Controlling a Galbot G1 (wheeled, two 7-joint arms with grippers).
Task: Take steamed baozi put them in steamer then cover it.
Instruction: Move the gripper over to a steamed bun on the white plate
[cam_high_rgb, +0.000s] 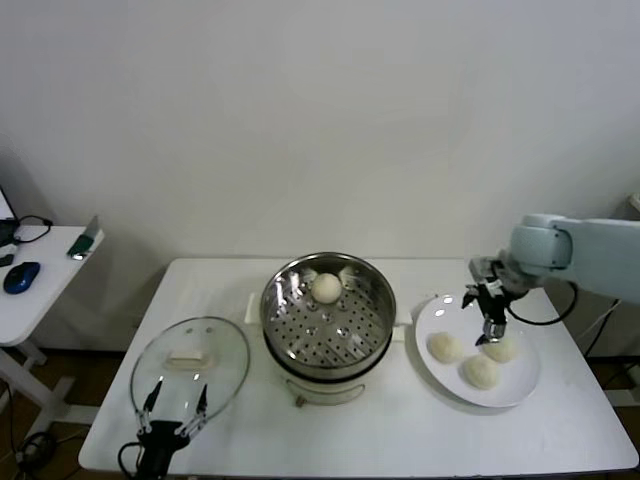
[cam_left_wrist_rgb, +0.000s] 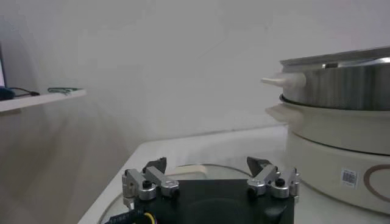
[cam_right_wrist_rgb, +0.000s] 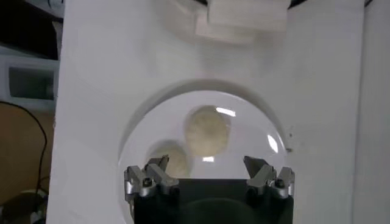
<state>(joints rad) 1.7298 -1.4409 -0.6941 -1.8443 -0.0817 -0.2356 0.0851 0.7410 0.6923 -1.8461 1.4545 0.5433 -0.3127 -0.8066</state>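
Note:
One baozi (cam_high_rgb: 326, 287) lies in the steel steamer (cam_high_rgb: 300, 315) at its far side. Three more baozi (cam_high_rgb: 444, 347) (cam_high_rgb: 481, 371) (cam_high_rgb: 501, 349) lie on a white plate (cam_high_rgb: 522, 385) to the right. My right gripper (cam_high_rgb: 483, 314) is open and empty, hovering above the plate over the buns; its wrist view shows two baozi (cam_right_wrist_rgb: 208, 129) (cam_right_wrist_rgb: 171, 159) below the open jaws. The glass cover (cam_high_rgb: 190, 366) with its cream handle (cam_high_rgb: 187, 358) lies on the table at the left. My left gripper (cam_high_rgb: 175, 402) is open at the cover's near edge.
The steamer sits on a cream pot base (cam_left_wrist_rgb: 341, 155) in the middle of the white table (cam_high_rgb: 360, 440). A side table (cam_high_rgb: 40, 275) at the far left holds a mouse and small items. A wall stands behind.

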